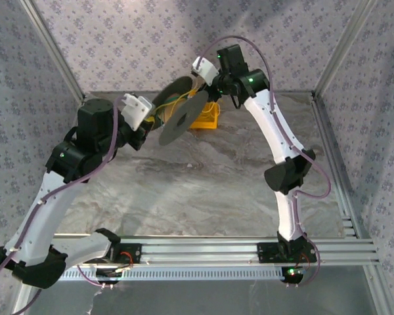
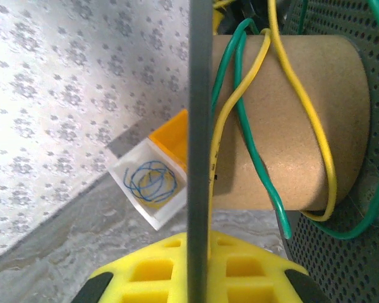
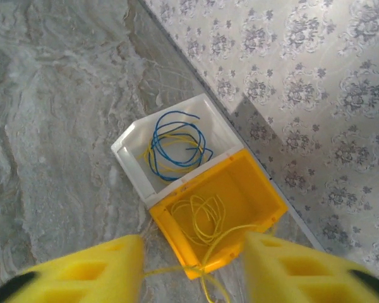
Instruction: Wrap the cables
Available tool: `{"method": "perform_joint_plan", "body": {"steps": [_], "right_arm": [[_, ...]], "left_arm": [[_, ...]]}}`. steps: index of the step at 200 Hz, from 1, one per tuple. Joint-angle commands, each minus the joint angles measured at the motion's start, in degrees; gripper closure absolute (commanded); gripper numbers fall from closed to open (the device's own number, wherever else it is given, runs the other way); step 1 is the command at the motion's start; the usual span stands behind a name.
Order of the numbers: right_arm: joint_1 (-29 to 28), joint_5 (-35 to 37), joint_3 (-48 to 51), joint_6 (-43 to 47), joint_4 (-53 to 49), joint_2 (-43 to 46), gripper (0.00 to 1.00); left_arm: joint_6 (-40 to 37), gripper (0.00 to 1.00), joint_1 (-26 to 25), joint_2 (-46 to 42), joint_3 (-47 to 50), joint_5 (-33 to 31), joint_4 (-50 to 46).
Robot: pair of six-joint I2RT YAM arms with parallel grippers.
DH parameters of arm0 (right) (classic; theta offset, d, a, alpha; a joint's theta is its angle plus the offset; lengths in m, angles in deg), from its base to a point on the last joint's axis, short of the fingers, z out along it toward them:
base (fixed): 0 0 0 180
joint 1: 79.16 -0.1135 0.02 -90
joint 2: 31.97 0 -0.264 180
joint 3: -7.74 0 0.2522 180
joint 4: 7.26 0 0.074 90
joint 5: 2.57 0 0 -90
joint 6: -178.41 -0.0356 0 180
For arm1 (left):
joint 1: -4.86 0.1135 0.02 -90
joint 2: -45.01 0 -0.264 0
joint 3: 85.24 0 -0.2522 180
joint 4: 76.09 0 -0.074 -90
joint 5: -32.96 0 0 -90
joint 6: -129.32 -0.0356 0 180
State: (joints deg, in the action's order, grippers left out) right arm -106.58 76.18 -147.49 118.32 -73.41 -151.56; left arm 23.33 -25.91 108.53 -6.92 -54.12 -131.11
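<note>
A grey marbled table (image 1: 203,197) stands between flower-patterned walls (image 1: 151,39). The left gripper (image 2: 199,246) is clamped on the black rim of a spool (image 2: 199,126). Just past its jaws, the yellow wire (image 2: 331,173) and a green wire (image 2: 259,170) cross the cardboard core (image 2: 290,139). The right gripper (image 3: 192,271) gapes wide. Beyond its jaws sit a yellow bin (image 3: 259,189) of loose yellow wire, one strand trailing between the fingers, and a white bin (image 3: 130,169) of blue wire (image 3: 156,142)

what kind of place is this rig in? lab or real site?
Likely a lab test cell, not a real site: aluminium frame, floral backdrop walls, marble-print tabletop.
</note>
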Motion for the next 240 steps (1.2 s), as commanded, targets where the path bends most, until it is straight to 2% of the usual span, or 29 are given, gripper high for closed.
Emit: {"method": "perform_joint_plan", "body": {"steps": [1,32,72,107,137,147,158,169,205,240], "right_arm": [[2.04,-1.89,4.77,-2.21,6.28,5.08,0.24],[8.28,-1.73,12.46,-8.77,12.42,10.33,0.11],[18.16,-2.98,23.07,-18.32,19.44,17.29,0.05],[23.63,-5.68,28.49,-24.34,22.47,20.65,0.01],[23.1,-12.27,29.02,-19.43,20.43,21.6,0.0],[20.6,-8.07,27.58,-15.06,17.07,21.31,0.0],[17.67,0.28,26.82,-12.34,15.27,20.9,0.0],[16.92,2.95,26.76,-12.62,15.28,20.63,0.0],[18.17,-8.63,35.0,-13.61,21.93,24.05,0.01],[18.4,-14.84,42.48,-12.78,24.25,26.68,0.01]], "left_arm": [[1.04,1.0,-0.26,4.32,-10.94,-2.14,7.55],[1.34,1.0,-0.19,8.05,-16.77,-1.91,5.09],[2.23,1.0,-0.26,10.62,-21.62,-2.3,2.79],[3.3,1.0,-0.26,11.48,-22.87,-2.05,2.76],[3.94,1.0,-0.25,11.96,-22.67,-1.43,2.76],[4.36,1.0,-0.26,11.98,-22.49,-1.05,2.85],[4.76,1.0,-0.22,11.97,-22.3,-0.58,2.91],[5.08,1.0,-0.26,11.8,-21.98,-0.5,3.02],[5.74,1.0,-0.26,11.13,-22.38,-0.85,2.76],[6.25,1.0,-0.25,10.55,-23.5,-0.85,2.76]]}}
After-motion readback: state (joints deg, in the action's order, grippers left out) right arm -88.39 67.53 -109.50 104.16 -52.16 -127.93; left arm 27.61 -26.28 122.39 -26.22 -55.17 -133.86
